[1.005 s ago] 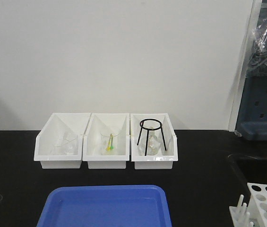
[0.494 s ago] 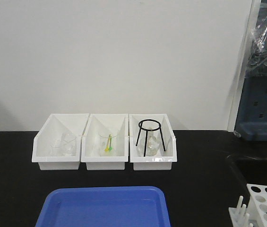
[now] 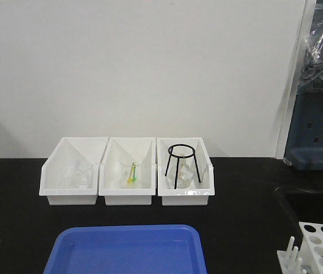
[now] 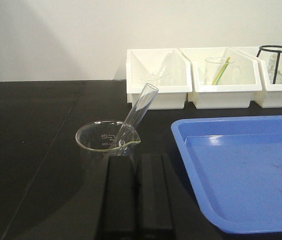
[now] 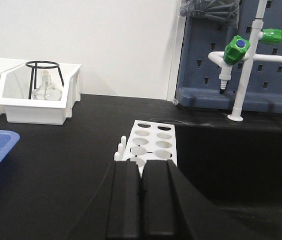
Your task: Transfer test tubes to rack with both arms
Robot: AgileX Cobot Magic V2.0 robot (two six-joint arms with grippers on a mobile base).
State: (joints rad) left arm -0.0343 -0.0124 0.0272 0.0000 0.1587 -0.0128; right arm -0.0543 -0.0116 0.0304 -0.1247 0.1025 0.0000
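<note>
One test tube (image 4: 138,107) is a thin, clear glass stick with a little rim at its open top. It leans to one side inside a clear glass beaker (image 4: 98,140), and its top pokes out above the rim. The beaker stands on the black table (image 4: 31,150), just left of a blue tray (image 4: 240,165). The rack (image 5: 153,141) is small and white, with round holes on top and little pegs along its left side. The front view shows only the tip of the tube at the bottom left and part of the rack at the bottom right, with three white bins (image 3: 128,198) at the back; neither arm shows there. The wrist views show the rest. The left gripper (image 4: 137,160) has its two black fingers pressed close together, holding nothing, and the beaker with the tube sits just in front of them. The right gripper (image 5: 141,165) is also squeezed closed and holds nothing, and the rack stands right in front of it.
</note>
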